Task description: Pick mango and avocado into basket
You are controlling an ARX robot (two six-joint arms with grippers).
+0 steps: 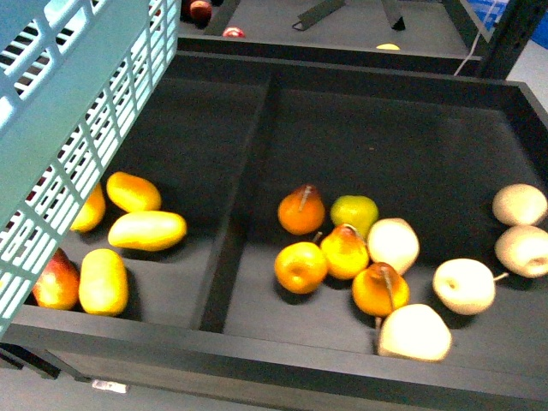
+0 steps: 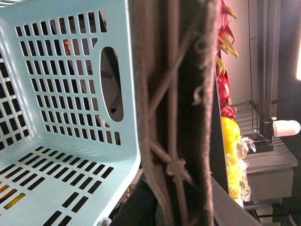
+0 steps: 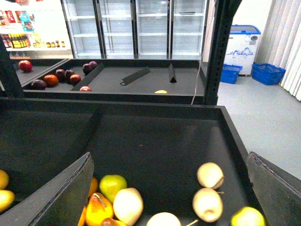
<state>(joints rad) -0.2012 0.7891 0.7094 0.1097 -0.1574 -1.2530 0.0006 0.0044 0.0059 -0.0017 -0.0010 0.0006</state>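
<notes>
Jaws spread wide, the right gripper [image 3: 168, 157] hangs over the pears [image 1: 345, 250]. The mango [image 1: 147, 229] lies past the divider [image 1: 244, 197], near the front-left corner of the tray [image 1: 342, 370], beside the raised basket [image 1: 77, 103]. No avocado shows. The left gripper holds the basket. Best approach: cross the divider, then close across the mango's narrow width.

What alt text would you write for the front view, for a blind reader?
A light teal basket hangs tilted at upper left over a black divided tray. The left compartment holds yellow-orange mangoes; the right holds orange and green pears and pale round fruit. No arm shows.
</notes>
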